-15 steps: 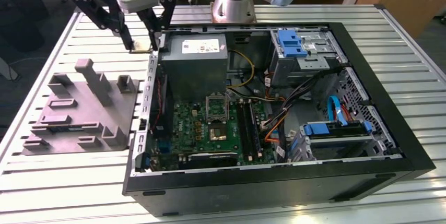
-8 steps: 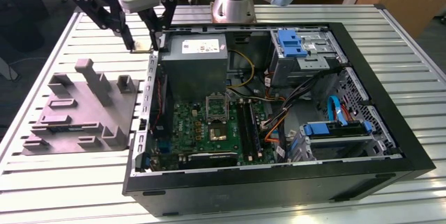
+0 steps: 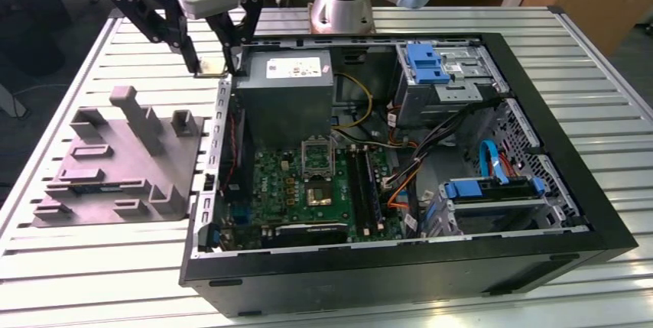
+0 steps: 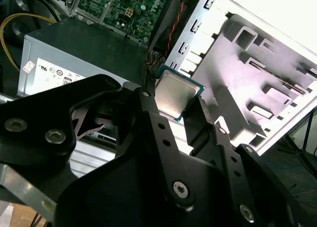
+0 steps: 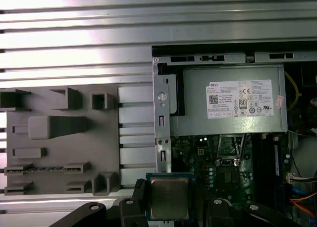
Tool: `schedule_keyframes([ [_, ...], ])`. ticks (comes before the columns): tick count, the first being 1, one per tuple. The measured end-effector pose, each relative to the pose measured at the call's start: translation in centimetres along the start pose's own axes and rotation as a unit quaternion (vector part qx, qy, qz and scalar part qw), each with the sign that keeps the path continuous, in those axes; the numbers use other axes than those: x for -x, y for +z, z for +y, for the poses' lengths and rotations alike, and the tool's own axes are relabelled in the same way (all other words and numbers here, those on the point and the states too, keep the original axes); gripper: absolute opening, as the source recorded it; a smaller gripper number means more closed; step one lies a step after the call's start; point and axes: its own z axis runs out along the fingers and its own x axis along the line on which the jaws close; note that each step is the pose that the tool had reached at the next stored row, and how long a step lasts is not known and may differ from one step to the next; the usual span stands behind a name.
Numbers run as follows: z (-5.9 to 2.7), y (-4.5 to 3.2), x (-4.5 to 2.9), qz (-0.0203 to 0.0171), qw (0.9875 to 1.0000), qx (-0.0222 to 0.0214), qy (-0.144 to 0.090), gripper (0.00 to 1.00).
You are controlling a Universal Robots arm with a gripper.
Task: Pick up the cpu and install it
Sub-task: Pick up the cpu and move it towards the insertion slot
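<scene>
End effector (image 3: 210, 65) squeezing cpu (image 4: 176, 94) by two sides, lifting it off table (image 3: 612, 144). Cpu hanging in air right at edge of computer case (image 3: 597, 225), on the side facing the grey tray (image 3: 112, 167) outside the case. Picking-up part looking done. Socket (image 3: 318, 190) inside case showing no chip, so putting-in part not yet done.

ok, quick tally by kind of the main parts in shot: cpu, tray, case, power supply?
cpu: 1, clamped in the gripper
grey moulded tray: 1
open computer case: 1
power supply: 1
Total: 4
</scene>
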Motion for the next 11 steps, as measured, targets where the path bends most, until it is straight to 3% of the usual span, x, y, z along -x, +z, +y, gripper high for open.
schedule_keyframes([
  [11,0.00,0.00,0.05,0.0000,1.0000,0.0000,0.000,0.47],
])
